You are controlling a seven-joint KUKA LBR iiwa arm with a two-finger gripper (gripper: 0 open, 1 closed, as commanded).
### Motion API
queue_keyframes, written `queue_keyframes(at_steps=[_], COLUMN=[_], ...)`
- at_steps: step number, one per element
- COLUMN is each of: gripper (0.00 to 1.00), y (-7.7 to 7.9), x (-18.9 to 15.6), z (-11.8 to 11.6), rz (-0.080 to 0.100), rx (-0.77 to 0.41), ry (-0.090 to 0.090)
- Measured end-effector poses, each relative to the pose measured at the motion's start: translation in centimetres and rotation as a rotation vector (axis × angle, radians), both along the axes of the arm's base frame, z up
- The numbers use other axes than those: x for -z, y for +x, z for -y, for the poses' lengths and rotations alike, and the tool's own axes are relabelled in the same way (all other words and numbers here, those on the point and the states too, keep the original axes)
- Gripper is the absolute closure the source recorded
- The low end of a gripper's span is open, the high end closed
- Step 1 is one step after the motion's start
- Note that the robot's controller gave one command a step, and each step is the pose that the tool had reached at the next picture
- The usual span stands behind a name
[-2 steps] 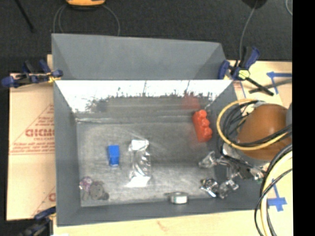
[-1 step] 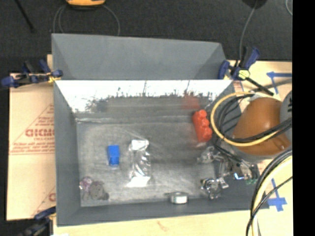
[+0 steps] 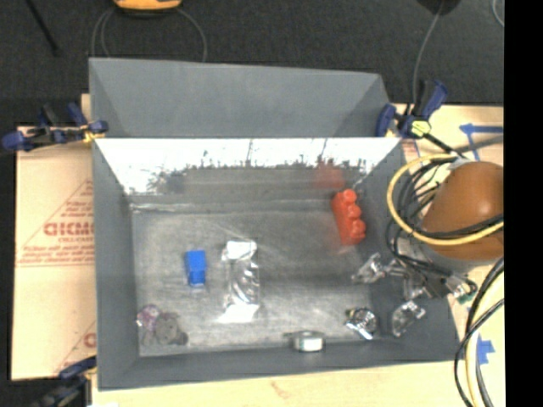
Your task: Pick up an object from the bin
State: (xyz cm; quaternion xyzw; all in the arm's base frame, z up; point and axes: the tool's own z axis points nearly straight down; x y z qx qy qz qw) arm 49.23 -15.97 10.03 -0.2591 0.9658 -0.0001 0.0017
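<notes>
The robot's tool [image 3: 389,293] hangs at about 4 o'clock in the grey bin [image 3: 114,253], against the right wall; whether it is spread or pressed together cannot be told. The nearest clear candidate is a red knobbly piece [image 3: 348,217], lying on the floor at about 2 o'clock, toward 12 o'clock from the tool and apart from it. It looks like light, stiff moulded plastic, its rounded lobes likely to slip under a glancing grip. The safest hold appears to be across its narrow width, closing along the 9-to-3 line at mid-length. Its long axis runs roughly 12 to 6 o'clock, the lower end leaning slightly toward 5. A blue block [image 3: 196,268] and a crumpled clear wrapper [image 3: 240,280] lie well apart, toward 8 o'clock.
</notes>
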Motion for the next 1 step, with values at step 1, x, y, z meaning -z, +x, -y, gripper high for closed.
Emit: queue_keyframes(at_steps=[1], gripper=[0.0], y=[-0.01], x=[2.61], z=[-4.6], rz=[0.008], rx=[-0.424], ry=[-0.01])
